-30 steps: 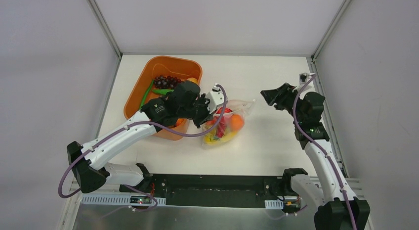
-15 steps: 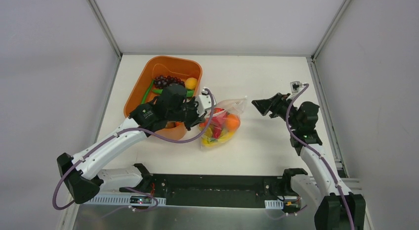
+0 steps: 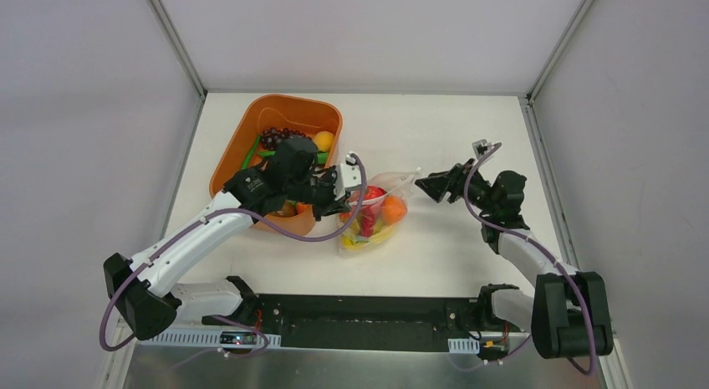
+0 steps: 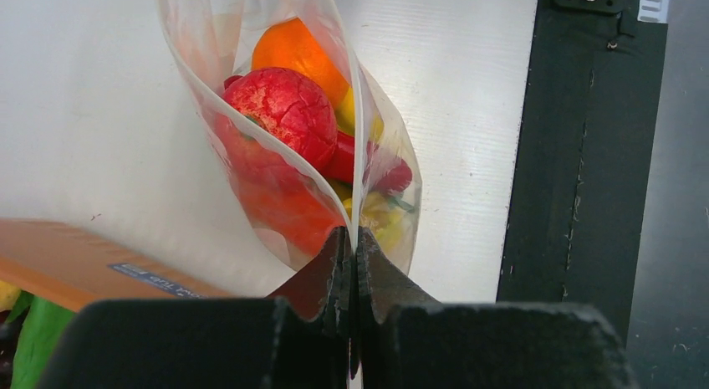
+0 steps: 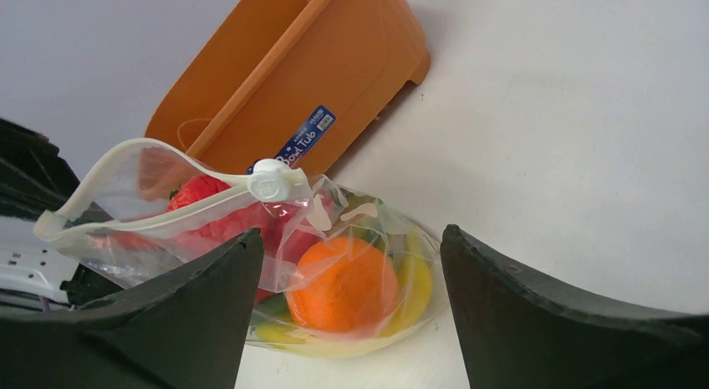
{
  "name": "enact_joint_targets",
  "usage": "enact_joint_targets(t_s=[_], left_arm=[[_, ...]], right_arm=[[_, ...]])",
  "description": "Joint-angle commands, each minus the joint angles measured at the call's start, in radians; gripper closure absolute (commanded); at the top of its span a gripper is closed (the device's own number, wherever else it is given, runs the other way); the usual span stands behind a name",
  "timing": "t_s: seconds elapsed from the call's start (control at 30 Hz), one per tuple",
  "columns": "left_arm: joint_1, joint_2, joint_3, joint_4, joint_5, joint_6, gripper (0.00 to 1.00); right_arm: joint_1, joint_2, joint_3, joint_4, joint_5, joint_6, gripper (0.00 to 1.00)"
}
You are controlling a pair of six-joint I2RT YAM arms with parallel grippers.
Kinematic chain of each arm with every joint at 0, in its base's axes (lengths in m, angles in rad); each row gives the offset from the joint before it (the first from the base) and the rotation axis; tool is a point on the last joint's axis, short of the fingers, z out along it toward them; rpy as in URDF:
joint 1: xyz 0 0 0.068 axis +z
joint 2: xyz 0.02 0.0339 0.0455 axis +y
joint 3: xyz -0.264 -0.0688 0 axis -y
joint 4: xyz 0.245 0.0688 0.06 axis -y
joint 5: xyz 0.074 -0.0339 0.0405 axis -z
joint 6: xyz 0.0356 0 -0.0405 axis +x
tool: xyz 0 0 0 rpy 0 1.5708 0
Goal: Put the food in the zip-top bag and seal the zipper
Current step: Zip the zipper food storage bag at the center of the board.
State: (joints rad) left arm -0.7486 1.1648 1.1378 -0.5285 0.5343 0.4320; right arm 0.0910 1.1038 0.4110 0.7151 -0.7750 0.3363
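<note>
Now, the bag [image 3: 378,220] is pinched at its edge by the left gripper [image 4: 352,253], jaws clamped tight on the plastic. It is seen mid-desk [image 3: 468,130], just right of the tub [image 3: 251,121] by the far left corner. Food is packed inside: an orange [image 5: 343,284], a red fruit [image 4: 280,113]. The zipper [image 5: 167,209] is seen gaping. The right gripper [image 5: 351,255] is held wide open near the bag's right end.

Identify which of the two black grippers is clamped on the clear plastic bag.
The left gripper, pinched shut on the clear plastic bag at its edge; the right gripper is wide open, holding nothing.
</note>
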Motion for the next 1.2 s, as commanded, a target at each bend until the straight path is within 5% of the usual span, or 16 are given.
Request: enact_joint_targets(t_s=[0.0,0.23,0.5,1.03,1.17], left_arm=[[0.021,0.001,0.05,-0.043,0.095,0.063,1.0],[0.043,0.009,0.071,-0.114,0.129,0.154,1.0],[0.059,0.03,0.103,-0.158,0.175,0.18,1.0],[0.061,0.064,0.151,-0.203,0.248,0.216,1.0],[0.066,0.062,0.16,-0.215,0.266,0.229,1.0]], right_arm=[[-0.002,0.084,-0.031,0.408,-0.178,-0.04,0.18],[-0.015,0.268,-0.037,0.805,-0.388,0.0,0.17],[-0.03,0.483,0.081,1.003,-0.489,0.083,0.19],[0.042,0.481,0.193,1.01,-0.599,0.153,0.2],[0.047,0.484,0.182,1.011,-0.609,0.162,0.28]])
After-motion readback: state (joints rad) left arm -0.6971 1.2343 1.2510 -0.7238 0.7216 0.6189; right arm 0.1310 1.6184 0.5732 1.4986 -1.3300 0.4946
